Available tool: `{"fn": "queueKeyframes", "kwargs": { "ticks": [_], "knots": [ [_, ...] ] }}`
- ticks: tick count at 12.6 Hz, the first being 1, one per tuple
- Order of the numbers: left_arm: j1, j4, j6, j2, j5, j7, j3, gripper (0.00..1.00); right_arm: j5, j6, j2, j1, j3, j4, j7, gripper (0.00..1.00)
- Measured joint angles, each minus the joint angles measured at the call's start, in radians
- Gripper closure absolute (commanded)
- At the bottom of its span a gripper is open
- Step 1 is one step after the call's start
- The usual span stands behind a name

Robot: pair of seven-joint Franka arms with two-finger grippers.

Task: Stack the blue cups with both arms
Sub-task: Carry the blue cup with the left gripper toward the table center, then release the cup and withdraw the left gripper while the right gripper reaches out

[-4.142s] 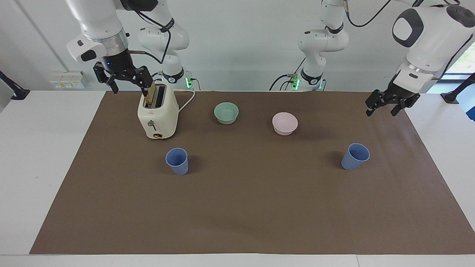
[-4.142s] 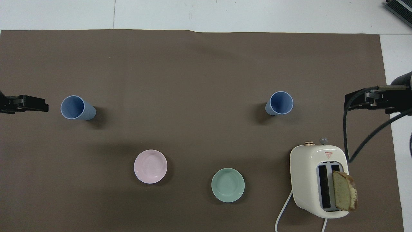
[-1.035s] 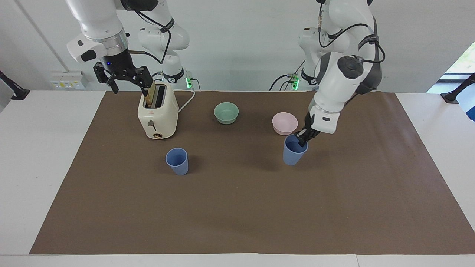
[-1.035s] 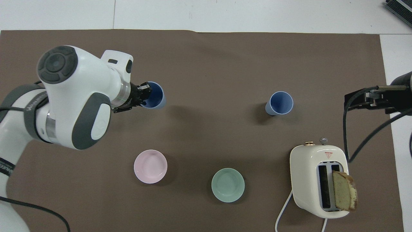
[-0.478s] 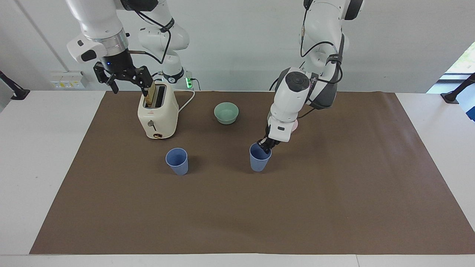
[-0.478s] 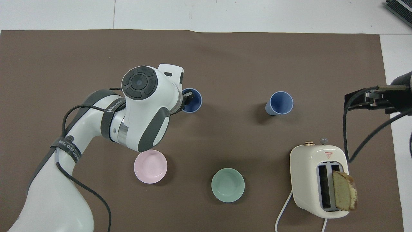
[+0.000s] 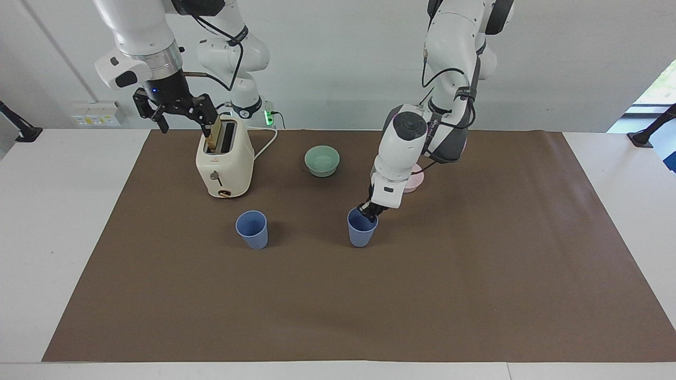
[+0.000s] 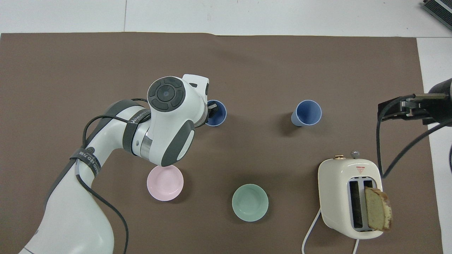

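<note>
A: Cups first. Where are they?

B: One blue cup (image 7: 252, 229) stands alone on the brown mat (image 7: 475, 295), farther from the robots than the toaster (image 7: 225, 164), toward the right arm's end of the worktop. The other cup (image 7: 362, 228) is in the left hand (image 7: 369, 210), which is pinched shut on its rim, one finger inside the mouth.

A: What has changed?

B: A few seconds ago that second cup stood far out toward the left arm's end and the left hand hung near the mat's corner. Since then the left arm has gripped it and brought it in along the worktop; even in the last half second it has edged closer. It now sits near the middle, farther from the robots than the pink bowl (image 8: 165, 182), with a clear gap to the waiting cup.

A: And the right hand?

B: The right hand (image 7: 177, 112) hangs wide open high above the mat, off the toaster's lever end, holding nothing. It has not moved at all.

A: So where does the task stand?

B: As I judge it, the carry to the middle is all but done. The cups are not yet stacked; the held one must still be lifted over the other and lowered in, or passed to the right arm.
</note>
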Motion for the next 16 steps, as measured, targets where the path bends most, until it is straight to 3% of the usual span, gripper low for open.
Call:
{"fn": "queueKeyframes", "kwargs": {
  "ticks": [1,3,6,10,16],
  "knots": [
    [0.0,-0.001,-0.001,0.002,0.002,0.0,0.0,1.0,0.0,0.0,0.0,0.0,0.0,0.0,0.0,0.0],
    [0.0,-0.007,-0.001,0.005,0.007,0.0,0.0,0.67,0.0,0.0,0.0,0.0,0.0,0.0,0.0,0.0],
    [0.0,-0.007,-0.001,0.006,0.012,-0.001,0.004,0.0,0.0,0.0,0.0,0.0,0.0,0.0,0.0,0.0],
    [0.016,0.005,-0.019,-0.017,0.05,0.005,0.033,0.0,0.0,0.0,0.0,0.0,0.0,0.0,0.0,0.0],
    [0.19,0.013,-0.225,-0.191,0.069,0.324,0.044,0.0,0.0,0.001,0.0,0.0,0.0,0.0,0.0,0.0]
  ]
}}
